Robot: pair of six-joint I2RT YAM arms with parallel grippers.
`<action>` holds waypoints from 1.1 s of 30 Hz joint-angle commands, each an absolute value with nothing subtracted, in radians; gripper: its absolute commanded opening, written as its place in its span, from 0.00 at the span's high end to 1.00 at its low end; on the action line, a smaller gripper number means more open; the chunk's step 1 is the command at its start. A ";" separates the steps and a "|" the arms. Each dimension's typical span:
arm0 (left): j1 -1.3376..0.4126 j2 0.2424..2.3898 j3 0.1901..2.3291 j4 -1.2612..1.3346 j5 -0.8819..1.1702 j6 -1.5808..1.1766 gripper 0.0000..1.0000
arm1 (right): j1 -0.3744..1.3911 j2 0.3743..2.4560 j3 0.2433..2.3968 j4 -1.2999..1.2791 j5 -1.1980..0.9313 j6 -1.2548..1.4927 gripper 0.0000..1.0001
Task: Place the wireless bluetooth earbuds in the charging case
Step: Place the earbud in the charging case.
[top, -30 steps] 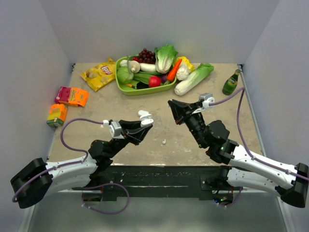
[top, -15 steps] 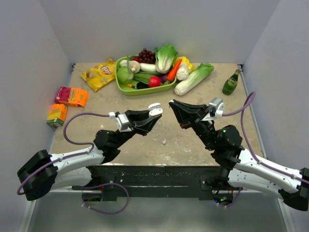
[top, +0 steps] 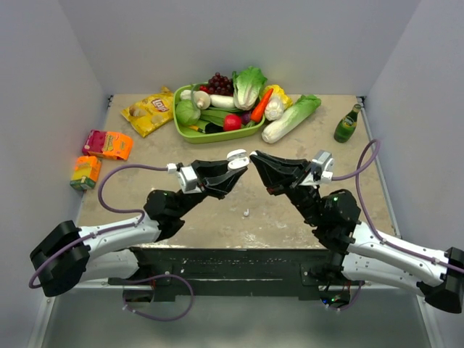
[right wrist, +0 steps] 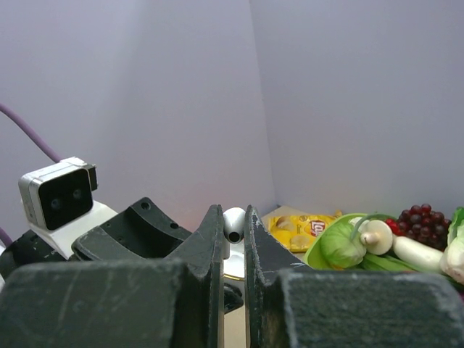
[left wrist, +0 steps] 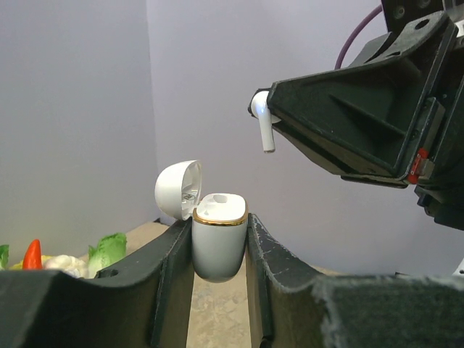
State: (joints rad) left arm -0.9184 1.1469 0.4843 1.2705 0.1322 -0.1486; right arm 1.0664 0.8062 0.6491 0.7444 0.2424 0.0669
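While I watch from the overhead view, both arms are raised above the table (top: 348, 174) and their tips meet near its middle. My left gripper (top: 233, 165) has its fingers closed narrowly on the lower body of the charging case (left wrist: 219, 235), which stands upright between them. The lid (left wrist: 177, 190) of the case is swung open and tilted back to the left in the left wrist view, and a gold band rings the open mouth.

My right gripper (top: 255, 159) has its fingers pinched on one earbud (left wrist: 264, 119), held by its rounded head. In the left wrist view the stem points downward, and the bud sits above and to the right of the mouth of the case, apart from it. The right wrist view shows only the white head of this bud in the narrow gap between the fingers.

A second earbud (top: 246, 212) lies on the table below the two grippers, well apart from them. At the far edge stand a green tray (top: 185, 133) of toy vegetables, a yellow chip bag (top: 148, 110) and a green bottle (top: 346, 125).
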 commanded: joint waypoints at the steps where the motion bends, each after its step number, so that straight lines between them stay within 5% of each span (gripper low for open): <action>1: -0.920 1.163 0.537 1.571 0.147 -0.195 1.00 | 1.072 0.807 0.629 0.834 0.249 0.048 1.00; 33: -0.920 1.164 0.548 1.623 0.160 -0.327 1.00 | 1.071 0.851 0.581 0.907 0.347 0.048 1.00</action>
State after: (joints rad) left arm -0.9184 1.1725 0.5072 1.2716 0.1497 -0.3134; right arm 1.0668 0.8635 0.5850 0.8543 0.3180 0.0669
